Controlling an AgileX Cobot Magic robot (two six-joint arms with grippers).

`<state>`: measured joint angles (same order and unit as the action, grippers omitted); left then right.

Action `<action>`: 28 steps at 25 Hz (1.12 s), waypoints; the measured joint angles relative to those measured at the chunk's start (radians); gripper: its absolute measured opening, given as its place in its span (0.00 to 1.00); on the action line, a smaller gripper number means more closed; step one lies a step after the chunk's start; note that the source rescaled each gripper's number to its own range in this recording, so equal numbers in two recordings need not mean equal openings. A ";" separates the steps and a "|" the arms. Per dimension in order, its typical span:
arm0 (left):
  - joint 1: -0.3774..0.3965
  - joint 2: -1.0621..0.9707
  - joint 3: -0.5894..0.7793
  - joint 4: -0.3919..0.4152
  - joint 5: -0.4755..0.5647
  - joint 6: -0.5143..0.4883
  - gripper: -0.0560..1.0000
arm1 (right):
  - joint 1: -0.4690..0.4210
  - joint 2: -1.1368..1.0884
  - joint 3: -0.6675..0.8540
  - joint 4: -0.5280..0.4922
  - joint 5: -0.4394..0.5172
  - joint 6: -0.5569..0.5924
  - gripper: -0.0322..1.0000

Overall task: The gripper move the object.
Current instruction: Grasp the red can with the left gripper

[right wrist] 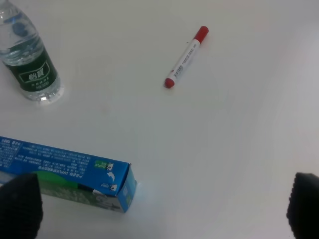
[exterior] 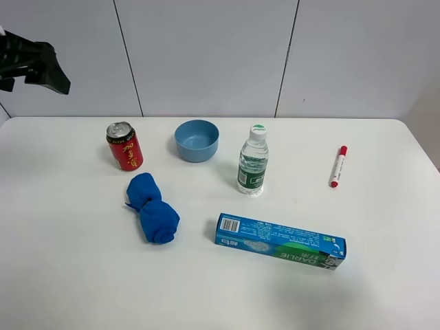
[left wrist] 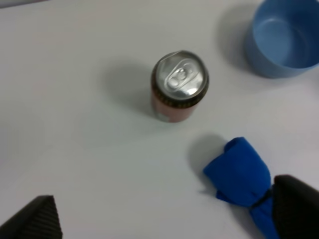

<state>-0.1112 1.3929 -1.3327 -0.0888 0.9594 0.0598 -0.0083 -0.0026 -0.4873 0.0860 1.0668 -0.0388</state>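
Observation:
The red can [exterior: 124, 146] with yellow characters and a silver top stands upright on the white table [exterior: 62, 261], at the back left. My left gripper [exterior: 38, 69] is a black shape high at the far left, up and away from the can. In the left wrist view the can [left wrist: 179, 84] is seen from above, ahead of the open, empty left gripper [left wrist: 164, 221], whose dark fingertips [left wrist: 35, 221] show at both lower corners. My right gripper [right wrist: 162, 209] is open and empty over bare table; it does not show in the exterior view.
A blue bowl [exterior: 196, 140] stands right of the can. A bunched blue cloth [exterior: 152, 208] lies just in front of the can. A clear water bottle [exterior: 253, 161], a red-capped marker [exterior: 337, 166] and a blue toothpaste box [exterior: 280, 241] lie further right.

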 joint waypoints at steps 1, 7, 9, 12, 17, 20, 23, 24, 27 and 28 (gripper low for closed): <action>-0.012 0.021 -0.004 0.000 -0.011 0.000 0.56 | 0.000 0.000 0.000 0.000 0.000 0.000 1.00; -0.078 0.143 -0.011 0.000 -0.116 0.000 0.56 | 0.000 0.000 0.000 0.000 0.000 0.000 1.00; -0.084 0.186 -0.011 0.000 -0.142 0.003 0.56 | 0.000 0.000 0.000 0.000 0.000 0.000 1.00; -0.085 0.257 -0.012 0.000 -0.173 0.019 0.56 | 0.000 0.000 0.000 0.000 0.000 0.000 1.00; -0.085 0.352 -0.012 0.000 -0.222 0.051 0.56 | 0.000 0.000 0.000 0.000 0.000 0.000 1.00; -0.085 0.386 -0.012 0.000 -0.241 0.059 0.56 | 0.000 0.000 0.000 0.000 0.000 0.000 1.00; -0.085 0.434 -0.012 0.000 -0.282 0.091 0.56 | 0.000 0.000 0.000 0.000 0.000 0.000 1.00; -0.085 0.441 -0.012 0.000 -0.293 0.098 0.56 | 0.000 0.000 0.000 0.000 0.000 0.000 1.00; -0.085 0.456 -0.012 0.000 -0.333 0.114 0.56 | 0.000 0.000 0.000 0.000 0.000 0.000 1.00; -0.085 0.460 -0.012 0.000 -0.344 0.124 0.56 | 0.000 0.000 0.000 0.000 0.000 0.000 1.00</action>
<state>-0.1966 1.8528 -1.3451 -0.0888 0.6153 0.1837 -0.0083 -0.0026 -0.4873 0.0860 1.0668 -0.0388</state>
